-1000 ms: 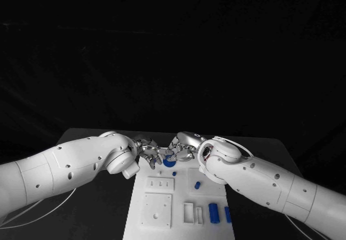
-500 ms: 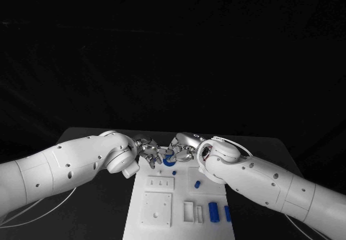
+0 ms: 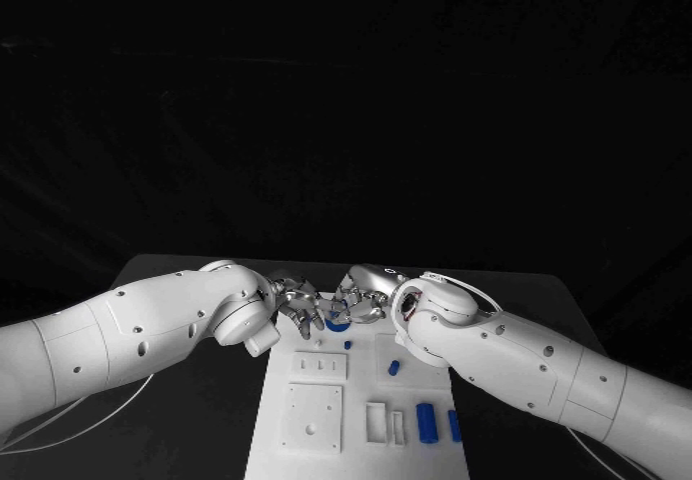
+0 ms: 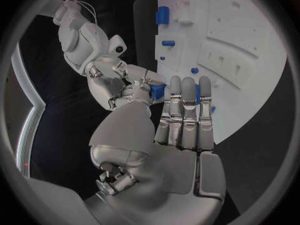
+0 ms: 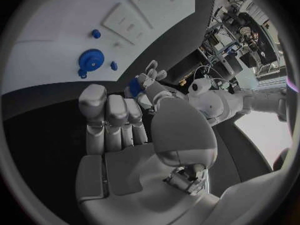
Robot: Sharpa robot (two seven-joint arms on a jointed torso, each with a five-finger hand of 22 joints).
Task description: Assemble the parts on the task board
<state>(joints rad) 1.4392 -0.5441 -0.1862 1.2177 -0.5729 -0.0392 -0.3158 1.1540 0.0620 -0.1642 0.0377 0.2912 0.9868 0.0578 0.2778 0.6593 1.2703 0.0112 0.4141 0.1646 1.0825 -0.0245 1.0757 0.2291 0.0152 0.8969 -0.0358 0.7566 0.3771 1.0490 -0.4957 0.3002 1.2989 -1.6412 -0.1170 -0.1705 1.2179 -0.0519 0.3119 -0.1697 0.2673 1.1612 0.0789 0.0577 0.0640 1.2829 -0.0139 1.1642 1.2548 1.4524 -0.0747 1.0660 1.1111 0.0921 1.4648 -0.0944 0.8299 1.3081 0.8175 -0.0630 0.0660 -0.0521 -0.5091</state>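
Observation:
The white task board (image 3: 353, 400) lies lengthwise in the middle of the table. Above its far end my left hand (image 3: 297, 303) and right hand (image 3: 364, 300) meet fingertip to fingertip. A small blue part (image 4: 157, 91) sits between them, and fingers of the right hand pinch it. The right wrist view shows that blue part (image 5: 134, 87) at the left hand's fingertips. A round blue gear (image 5: 92, 60) lies on the board just under the hands, and its edge peeks out as the gear (image 3: 336, 325) in the head view.
Loose blue parts lie on the board: a peg (image 3: 348, 346), a short cylinder (image 3: 394, 369) and two longer blocks (image 3: 427, 422) near the front right. White raised blocks (image 3: 320, 367) with slots take up the board's left half. Black table surrounds the board.
The right hand and forearm have edged slightly toward the left hand. The small part stays between the fingertips, and the board's pieces have not moved.

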